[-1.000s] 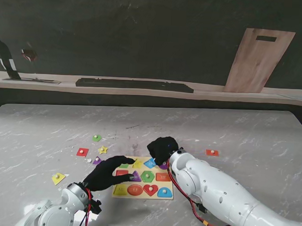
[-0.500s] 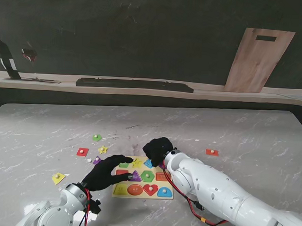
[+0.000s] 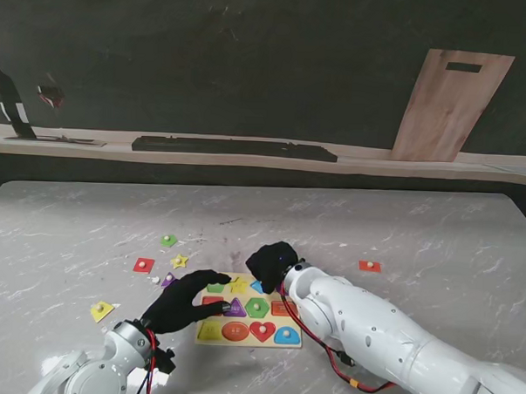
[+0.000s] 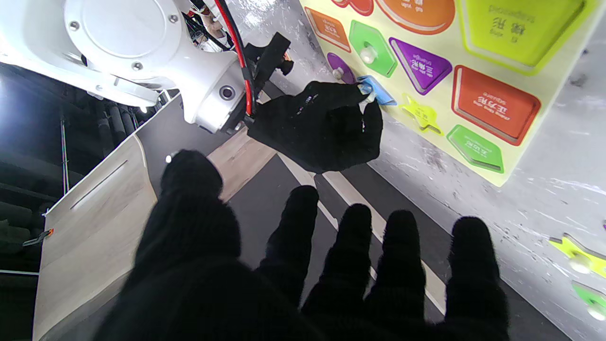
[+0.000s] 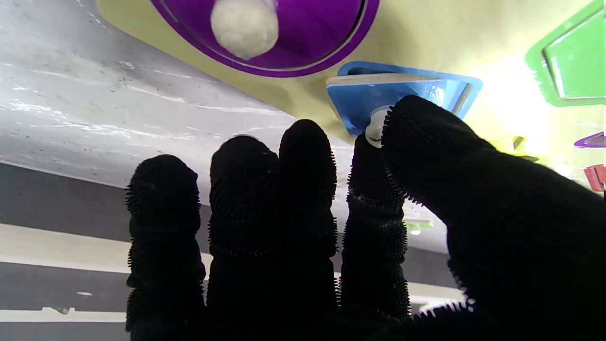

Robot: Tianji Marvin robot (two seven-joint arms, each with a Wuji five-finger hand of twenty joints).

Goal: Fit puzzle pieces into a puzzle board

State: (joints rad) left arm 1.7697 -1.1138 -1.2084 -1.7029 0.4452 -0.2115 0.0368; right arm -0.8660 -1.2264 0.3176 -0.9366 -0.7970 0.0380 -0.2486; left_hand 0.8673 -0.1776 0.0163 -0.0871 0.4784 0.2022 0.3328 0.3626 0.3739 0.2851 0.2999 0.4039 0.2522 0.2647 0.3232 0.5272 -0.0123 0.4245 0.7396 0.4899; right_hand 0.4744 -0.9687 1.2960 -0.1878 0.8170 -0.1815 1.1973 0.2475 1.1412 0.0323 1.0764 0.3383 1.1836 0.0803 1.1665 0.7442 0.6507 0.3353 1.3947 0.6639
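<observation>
About a third of the puzzle board [image 3: 250,321] looks filled already: I can count the purple circle [image 5: 265,28], a green hexagon, a red heart and a blue half-round sitting in their slots. The blue piece [image 5: 402,97] is the one in play right now. The right hand [image 3: 271,264] is at the board's far edge, around 12 o'clock, with thumb and index finger pinched on the little white knob of that piece. From the right wrist cam the piece looks tilted, one edge lifted over its recess, so I'd say it's not fully seated yet.

The left hand [image 3: 187,302] sits at the board's 9 o'clock side, fingers spread and holding nothing, fingertips reaching onto the board's left edge. Whether it's actually pressing the board down, I can't tell.

Several slots still look unfilled (star, purple triangle, red rectangle, green shape along the left). Loose pieces still on the table, out at 10 to 11 o'clock from the board: green piece [image 3: 168,241], red square [image 3: 143,265], yellow star [image 3: 180,261], a small purple piece [image 3: 168,280], plus a yellow piece [image 3: 102,311] at 9 o'clock and a red piece [image 3: 370,266] at 2 o'clock. So not yet halfway, I reckon.
</observation>
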